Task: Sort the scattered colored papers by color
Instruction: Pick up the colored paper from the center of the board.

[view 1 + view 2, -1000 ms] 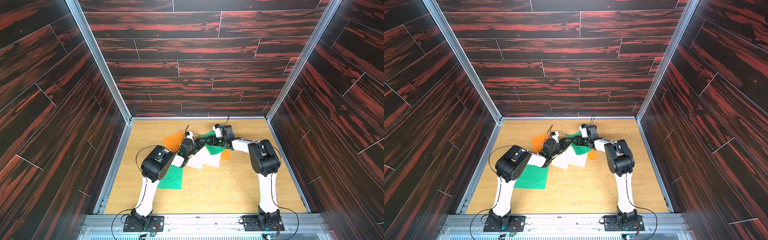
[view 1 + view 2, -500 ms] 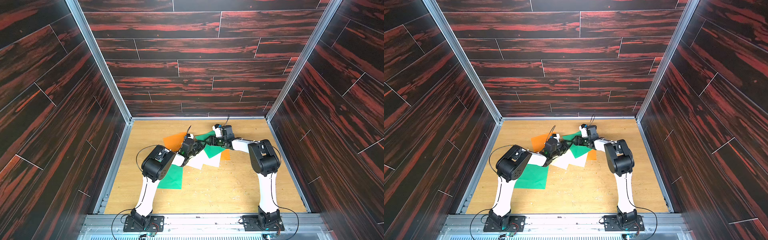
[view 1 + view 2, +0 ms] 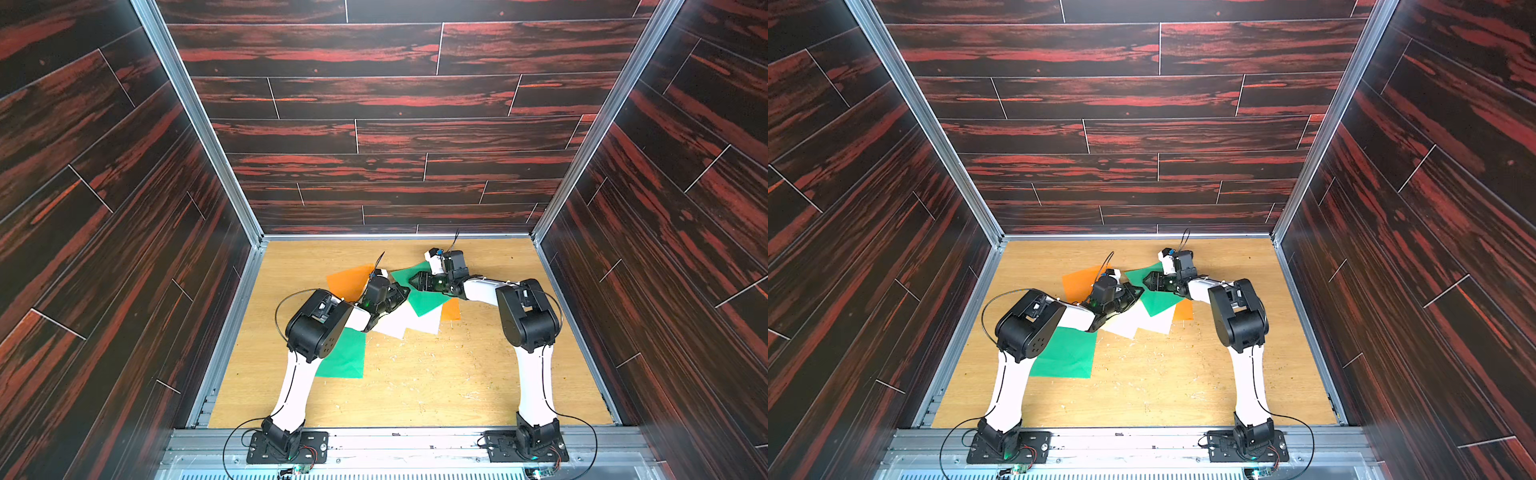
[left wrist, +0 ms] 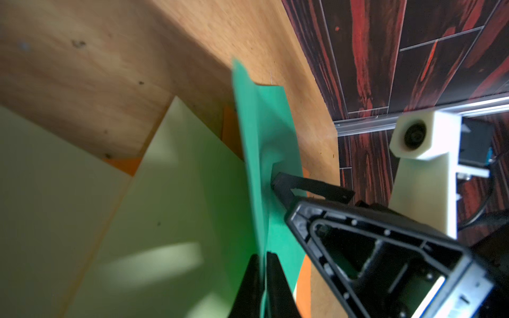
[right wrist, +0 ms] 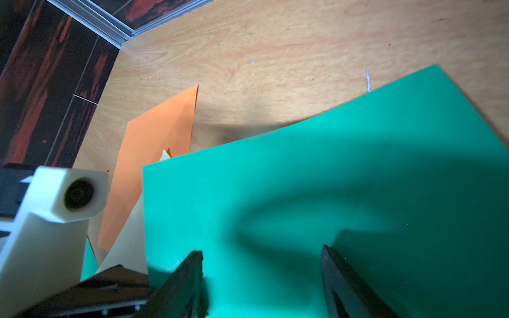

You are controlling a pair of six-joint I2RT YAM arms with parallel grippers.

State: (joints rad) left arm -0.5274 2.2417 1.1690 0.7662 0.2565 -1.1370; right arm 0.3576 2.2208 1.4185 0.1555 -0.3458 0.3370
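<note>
The left claw is clenched on the edge of a green sheet, which stands lifted and buckled. The right claw faces it with fingers spread, grasping nothing and denting the same sheet. Cream sheets lie beneath both claws. An orange sheet lies just beside the left claw, away from the right one. The pale wooden tabletop is scuffed and flecked. Dark red-streaked plank walls enclose it on three sides, edged by metal rails.
</note>
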